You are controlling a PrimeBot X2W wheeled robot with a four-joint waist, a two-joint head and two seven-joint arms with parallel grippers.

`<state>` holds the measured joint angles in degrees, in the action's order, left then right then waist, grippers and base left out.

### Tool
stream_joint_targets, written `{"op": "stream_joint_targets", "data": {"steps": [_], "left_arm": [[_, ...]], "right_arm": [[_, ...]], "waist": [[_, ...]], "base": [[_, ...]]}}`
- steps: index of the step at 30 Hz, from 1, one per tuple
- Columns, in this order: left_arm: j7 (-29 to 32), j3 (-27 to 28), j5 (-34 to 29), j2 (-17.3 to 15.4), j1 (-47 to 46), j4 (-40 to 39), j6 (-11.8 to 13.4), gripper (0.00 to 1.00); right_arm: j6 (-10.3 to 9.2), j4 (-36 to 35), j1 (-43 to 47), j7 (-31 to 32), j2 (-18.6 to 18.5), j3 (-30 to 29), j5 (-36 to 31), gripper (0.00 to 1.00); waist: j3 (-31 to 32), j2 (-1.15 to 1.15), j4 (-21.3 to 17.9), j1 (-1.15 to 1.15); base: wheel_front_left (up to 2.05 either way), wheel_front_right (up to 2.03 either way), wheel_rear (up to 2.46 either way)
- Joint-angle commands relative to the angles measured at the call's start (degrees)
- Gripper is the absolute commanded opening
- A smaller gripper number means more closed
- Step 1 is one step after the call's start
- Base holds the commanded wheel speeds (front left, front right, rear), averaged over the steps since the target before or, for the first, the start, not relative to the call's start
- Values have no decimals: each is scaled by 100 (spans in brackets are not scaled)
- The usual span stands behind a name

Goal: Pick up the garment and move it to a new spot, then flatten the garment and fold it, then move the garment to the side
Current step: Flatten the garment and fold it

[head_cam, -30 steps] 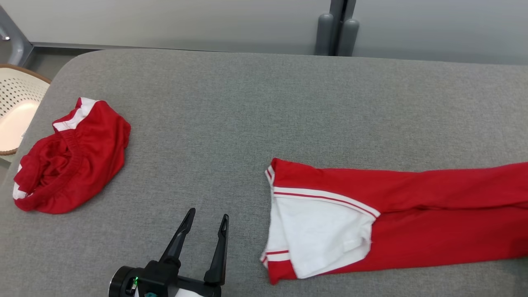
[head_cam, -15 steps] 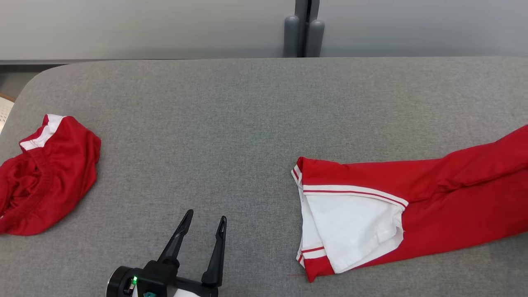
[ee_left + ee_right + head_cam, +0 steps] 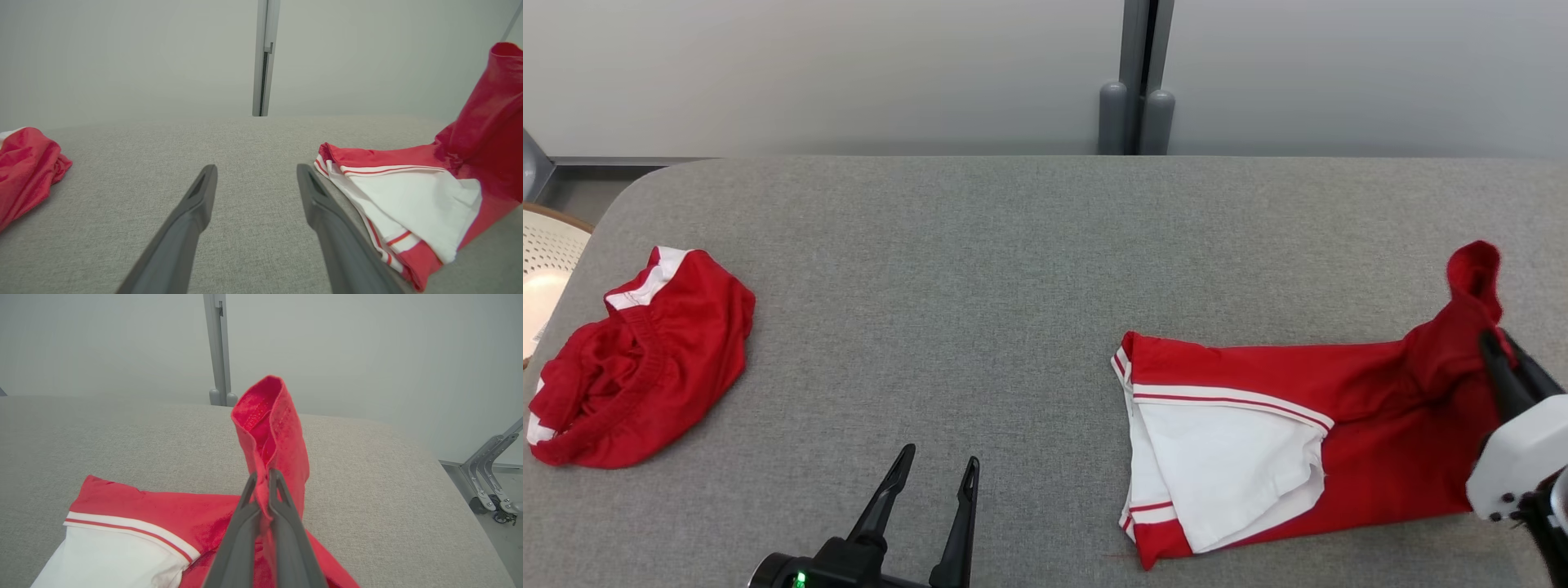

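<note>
- Head view: grey padded table (image 3: 980, 269) bearing one work item and one spare item, with two grippers over it.
- Garment (image 3: 1339, 384): red, with a white panel and red-and-white stripe trim. Mostly flat toward the table's right end. One red end lifted clear of the table top as a standing tube, open mouth uppermost.
- Right gripper (image 3: 1494, 351): at the table's right end. Fingers pressed together on the lifted red end, a fold of cloth pinched between them, plain in the right wrist view.
- Left gripper (image 3: 938, 454): over the table's near part, about mid-length. Fingers spread wide with nothing between them, clear of the garment's striped hem.
- Second red garment (image 3: 645, 359): bunched in a heap toward the table's left end, well apart from both grippers.
- Pale perforated basket (image 3: 547, 269): just past the table's left end, partly cut off, contents not readable.
- Step judged in hand: folding the lifted red end over in place, with the fold not yet done.
- Risk, slip: apparently only a narrow pinch of thin cloth taken, depth of bite hard to judge. Weight of the trailing part likely to pull it free on a lift.
- Risk, drag: bulk resting on the table's cloth cover. Sideways pull likely to bunch the white panel and add creases.
- Risk, overhang: carry past the table's right end likely to let the loose part slide off.
</note>
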<state>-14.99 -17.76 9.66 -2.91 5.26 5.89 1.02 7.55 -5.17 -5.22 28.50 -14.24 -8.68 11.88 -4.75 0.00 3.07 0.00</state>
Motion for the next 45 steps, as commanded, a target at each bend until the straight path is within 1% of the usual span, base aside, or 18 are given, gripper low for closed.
{"op": "stream_joint_targets", "data": {"steps": [1,2,6,11,16,18,21,24,26,28,29,30,33,35,38,40,42,45], "left_arm": [[-27,14,20,-13,29,-17,-23,100],[-27,14,20,-13,29,-17,-23,100],[-27,-3,13,-10,41,-22,-29,100],[-27,-35,7,-9,-20,-37,-37,100],[-27,-24,-23,-9,-94,-39,-39,100],[-27,-44,-21,-9,-114,-39,-47,100],[-27,-61,-5,-9,-146,-5,-44,100],[-27,-99,36,-10,-186,8,-37,100],[-27,-116,69,-9,-215,11,-16,100],[-27,-134,103,-8,-227,19,3,100],[-27,-144,110,-8,-227,23,5,100],[-27,-156,161,-8,-217,24,23,100],[-27,-179,179,-8,-190,37,44,100],[-27,-179,194,-9,-174,36,53,100],[-27,-155,213,-8,-152,36,76,100],[-27,-146,224,-9,-132,17,95,100],[-27,-134,232,-9,-123,-10,110,100],[-27,-120,248,-9,-133,-48,143,100]], "right_arm": [[-13,-319,174,105,234,146,-104,0],[-13,-319,174,105,234,146,-104,0],[-13,-567,314,114,739,478,-115,0],[-13,-380,308,-45,1039,852,-62,0],[-12,-129,200,-187,1116,1190,-52,0],[-13,-34,154,-223,1123,1309,-26,6],[-12,113,101,-318,1130,1482,80,7],[-12,290,61,-389,1130,1634,170,5],[-12,416,43,-398,1130,1748,200,2],[-12,538,13,-445,1130,1836,239,4],[-12,590,2,-450,1130,1878,282,12],[-12,641,-27,-486,1128,1934,405,100],[-12,666,-35,-510,1129,2052,719,100],[-12,548,-53,-568,1127,2101,889,100],[-12,338,-86,-693,1126,1952,1023,100],[-12,238,-73,-801,1119,1718,1075,100],[-12,124,-106,-934,1122,1434,963,100],[-12,14,-127,-1183,976,1189,836,100]], "waist": [[26,0,65,0],[26,0,65,0],[38,0,130,0],[0,0,205,0],[-91,0,299,0],[-142,0,343,0],[-200,0,425,0],[-233,0,531,0],[-248,0,597,0],[-256,0,658,0],[-256,0,683,0],[-245,0,718,0],[-226,0,757,0],[-209,0,762,0],[-165,0,722,0],[-129,0,663,0],[-100,0,588,0],[-71,0,469,0]], "base": [[0,0,0],[0,0,0],[0,0,0],[0,0,0],[0,0,0],[0,0,0],[0,0,0],[0,0,0],[0,0,0],[0,0,0],[0,0,0],[0,0,0],[0,0,0],[0,0,0],[0,0,0],[0,0,0],[0,0,0],[0,0,0]]}}
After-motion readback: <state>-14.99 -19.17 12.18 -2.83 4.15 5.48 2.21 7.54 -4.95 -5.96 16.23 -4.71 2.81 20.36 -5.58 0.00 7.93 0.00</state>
